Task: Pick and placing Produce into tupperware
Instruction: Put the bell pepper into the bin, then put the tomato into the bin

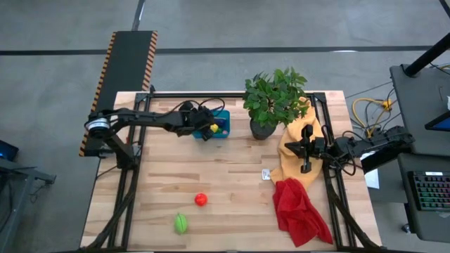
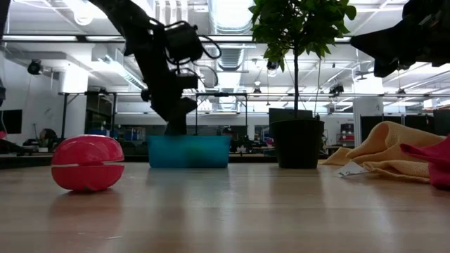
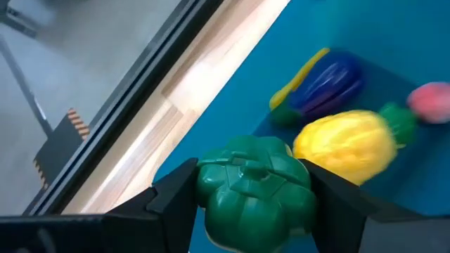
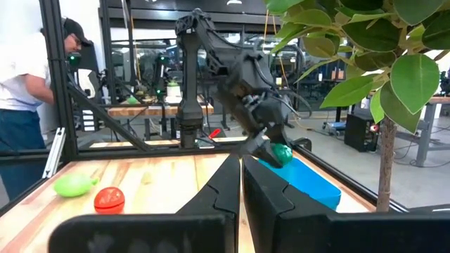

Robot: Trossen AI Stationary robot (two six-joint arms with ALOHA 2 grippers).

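Dark-green, lobed and glossy, the toy vegetable (image 3: pixel 254 188) you see is clamped between the left gripper (image 3: pixel 256 204) fingers, just above the teal tupperware (image 1: pixel 219 126) at the table's far side beside the potted plant (image 1: pixel 273 98). Inside lie a purple piece (image 3: pixel 329 83), a yellow piece (image 3: pixel 344 144) and a pink piece (image 3: pixel 430 100), the last cut off at the edge. On the bare wood sit a red piece (image 1: pixel 201 199) and a light-green piece (image 1: pixel 181 223). Your right gripper (image 4: pixel 241 184), fingers pressed together, rests over the yellow cloth (image 1: pixel 295 144).

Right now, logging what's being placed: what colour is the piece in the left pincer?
Dark green; the left wrist view shows it best.
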